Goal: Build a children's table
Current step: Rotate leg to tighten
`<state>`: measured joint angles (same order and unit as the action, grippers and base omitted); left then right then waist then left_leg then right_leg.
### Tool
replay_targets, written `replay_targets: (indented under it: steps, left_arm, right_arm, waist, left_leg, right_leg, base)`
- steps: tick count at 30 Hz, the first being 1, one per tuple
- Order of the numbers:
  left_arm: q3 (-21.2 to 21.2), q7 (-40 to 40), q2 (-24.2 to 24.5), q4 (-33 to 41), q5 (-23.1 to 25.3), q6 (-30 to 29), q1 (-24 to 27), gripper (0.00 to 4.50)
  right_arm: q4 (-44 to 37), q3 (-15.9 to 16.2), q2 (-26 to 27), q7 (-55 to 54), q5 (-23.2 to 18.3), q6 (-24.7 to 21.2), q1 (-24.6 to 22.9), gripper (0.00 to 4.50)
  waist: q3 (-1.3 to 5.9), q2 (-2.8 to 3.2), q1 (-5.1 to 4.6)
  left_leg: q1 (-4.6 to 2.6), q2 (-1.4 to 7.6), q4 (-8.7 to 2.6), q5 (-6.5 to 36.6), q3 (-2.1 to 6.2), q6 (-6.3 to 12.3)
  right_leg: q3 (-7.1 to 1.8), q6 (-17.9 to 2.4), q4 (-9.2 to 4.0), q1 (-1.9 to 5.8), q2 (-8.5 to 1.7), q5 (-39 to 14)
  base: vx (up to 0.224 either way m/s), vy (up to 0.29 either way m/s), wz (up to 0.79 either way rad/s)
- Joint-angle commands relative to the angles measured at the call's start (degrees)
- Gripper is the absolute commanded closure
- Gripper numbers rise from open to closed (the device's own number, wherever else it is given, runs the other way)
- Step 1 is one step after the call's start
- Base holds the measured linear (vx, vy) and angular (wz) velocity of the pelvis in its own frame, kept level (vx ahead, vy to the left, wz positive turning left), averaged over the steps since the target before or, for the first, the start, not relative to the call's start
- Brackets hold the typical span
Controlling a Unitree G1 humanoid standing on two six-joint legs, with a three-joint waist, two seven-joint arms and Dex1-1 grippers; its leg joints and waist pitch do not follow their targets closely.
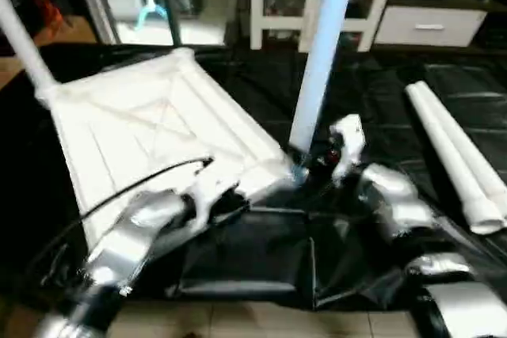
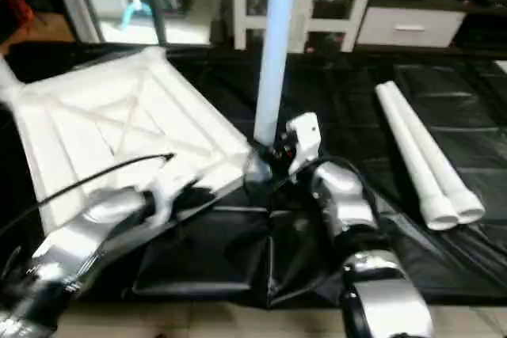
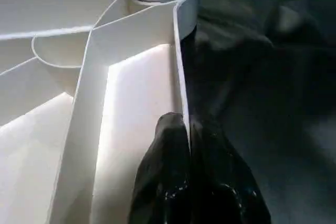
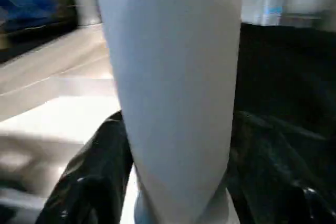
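Note:
The children's table lies in parts on a black sheet. Its white tabletop [image 1: 142,124] rests upside down, ribs facing up. One white leg [image 1: 321,61] stands upright in the near right corner socket. My right gripper [image 4: 178,145] is shut on this leg just above the socket, one black finger [image 4: 89,182] on each side. My left gripper [image 3: 186,124] is shut on the tabletop's thin near rim [image 3: 178,66], a short way left of that corner. A second leg [image 1: 24,37] rises from the far left corner.
Two more white legs [image 1: 455,152] lie side by side on the black sheet [image 1: 261,267] at the right. A white shelf unit [image 1: 317,5] and a drawer [image 1: 428,25] stand behind. Bare tiled floor shows along the sheet's near edge.

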<state>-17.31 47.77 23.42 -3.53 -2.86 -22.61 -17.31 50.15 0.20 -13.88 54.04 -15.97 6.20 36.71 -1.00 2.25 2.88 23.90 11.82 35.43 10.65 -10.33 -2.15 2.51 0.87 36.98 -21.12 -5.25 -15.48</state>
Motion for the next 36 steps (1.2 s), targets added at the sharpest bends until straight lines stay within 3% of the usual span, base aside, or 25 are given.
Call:
replay_targets:
  steps: [1, 4, 5, 6, 8, 17, 25, 29, 31, 32, 33, 35, 36]
  left_arm:
    - [-2.76, 7.81, 1.36, 4.52, -3.66, 0.44, 3.13, 4.5]
    - [-1.89, 8.0, 2.67, 5.94, -5.2, 0.68, 4.48, 4.5]
    - [-1.84, 8.01, 2.79, 5.98, -5.26, 0.76, 4.53, 4.5]
    - [-1.53, 7.84, 3.25, 5.94, -5.29, 1.3, 4.7, 4.5]
    - [-1.04, 7.61, 3.31, 5.66, -4.86, 1.8, 4.75, 4.5]
    - [-1.02, 6.96, 3.86, 5.07, -4.31, 1.65, 4.55, 4.5]
    - [-0.99, 7.35, 3.93, 5.11, -4.54, 1.2, 4.29, 4.5]
    - [-0.65, 4.27, 2.01, 2.28, -3.65, -1.53, 1.95, 4.5]
    - [-0.58, 1.74, 0.61, 0.04, -2.54, -3.36, 0.18, 4.5]
    - [-0.52, -1.85, -1.02, -2.61, -0.75, -4.75, -1.72, 4.5]
    - [0.75, -10.62, -5.62, -8.33, 1.96, -7.98, -5.91, 4.5]
    - [1.28, -15.93, -9.28, -12.04, 3.27, -9.45, -9.01, 4.5]
    - [1.28, -15.97, -9.31, -12.07, 3.27, -9.46, -9.04, 4.5]
  right_arm:
    - [-4.84, -1.67, -5.58, 7.91, -3.84, -4.2, -1.0, 1.35]
    - [-8.21, -0.09, -9.29, 14.95, -4.47, -7.18, -2.65, 1.11]
    - [-8.25, -0.09, -9.46, 15.18, -4.37, -7.17, -2.69, 1.01]
    - [-8.68, -0.38, -10.14, 16.59, -4.54, -8.06, -2.9, 1.01]
    - [-8.87, -1.04, -10.4, 18.31, -4.94, -9.17, -2.94, 1.01]
    - [-11.37, -0.44, -9.52, 19.91, -6.52, -13.26, -4.39, 1.75]
    - [-10.8, -0.34, -8.29, 18.15, -5.29, -13.13, -5.17, 2.35]
    - [-5.96, -0.56, -5.73, 7.31, -1.73, -10.81, -3.89, 2.4]
    - [-3.19, -0.94, -4.23, 1.01, -0.26, -9.79, -2.77, 2.42]
    - [-0.65, -1.77, -2.58, -6.82, 0.8, -9.21, -1.53, 2.44]
    - [4.19, -3.82, 0.74, -23.76, 2.33, -8.25, 0.76, 2.44]
    - [7.1, -5.97, 3.72, -33.58, 1.59, -7.21, 2.03, 2.47]
    - [7.12, -5.99, 3.74, -33.66, 1.58, -7.2, 2.04, 2.47]
  waist:
    - [3.89, -0.02, -0.12]
    - [3.89, -0.13, 0.73]
    - [3.77, -0.23, 0.88]
    - [3.63, -0.73, 0.87]
    - [3.49, -0.54, 0.81]
    - [3.41, -0.42, 0.22]
    - [3.47, -0.29, 0.25]
    - [3.15, -0.21, -0.09]
    - [2.78, -0.23, -0.54]
    - [2.65, -0.33, -0.85]
    - [2.3, -0.23, -1.3]
    - [2.18, -0.4, -1.48]
    - [2.35, -0.37, -1.35]
  left_leg:
    - [-2.57, 1.23, -2.47, -4.27, 0.34, 8.36]
    - [-2.38, 1.2, -2.01, -8.22, 0.34, 9.29]
    - [-2.3, 1.14, -2.14, -7.1, 0.17, 9.12]
    - [-2.21, 1.14, -2.38, -5.26, 0.05, 8.6]
    - [-2.16, 1.19, -2.6, -2.9, 0.09, 7.83]
    - [-2.27, 1.23, -2.75, -2.29, 0.15, 7.29]
    - [-2.12, 1.11, -2.63, -2.67, 0.12, 7.12]
    - [-2.33, 1.17, -3.07, 1.16, 0.05, 5.28]
    - [-2.46, 1.11, -3.51, 4.56, -0.04, 3.13]
    - [-2.46, 1.08, -3.65, 6.46, -0.08, 1.74]
    - [-2.55, 0.99, -4.01, 8.69, -0.07, 0.1]
    - [-3.06, 0.85, -4.3, 12.28, -0.04, -2.42]
    - [-2.86, 0.86, -4.42, 12.19, 0.12, -2.66]
  right_leg:
    - [-0.83, -15.65, -2.1, 2.18, -1.15, 23.75]
    - [-0.55, -15.3, -1.68, 1.78, -1.04, 25.55]
    - [-0.68, -15.24, -1.86, 1.65, -1.3, 23.71]
    - [-0.87, -15.35, -2.16, 1.7, -1.51, 21.29]
    - [-0.96, -15.6, -2.37, 1.74, -1.68, 18.03]
    - [-1.04, -15.91, -2.54, 1.54, -1.7, 16.47]
    - [-1.06, -15.93, -2.44, 1.6, -1.73, 17.49]
    - [-1.23, -15.95, -2.88, 1.38, -1.81, 12.79]
    - [-1.39, -16.09, -3.27, 1.18, -1.94, 7.79]
    - [-1.5, -15.96, -3.51, 1.16, -2.0, 4.67]
    - [-1.66, -15.69, -3.95, 1.07, -2.08, 0.86]
    - [-1.86, -14.53, -4.68, 0.98, -2.28, -5.22]
    - [-1.92, -13.61, -4.84, 1.33, -2.42, -5.7]
  base:
    - [0.0, 0.0, 0.0]
    - [0.0, 0.0, 0.0]
    - [0.0, 0.0, 0.0]
    - [0.0, 0.0, 0.0]
    - [0.0, 0.0, 0.0]
    - [0.0, 0.0, 0.0]
    - [0.0, 0.0, 0.0]
    - [0.0, 0.0, 0.0]
    - [0.0, 0.0, 0.0]
    - [0.0, 0.0, 0.0]
    - [0.0, 0.0, 0.0]
    - [0.0, 0.0, 0.0]
    - [0.0, 0.0, 0.0]
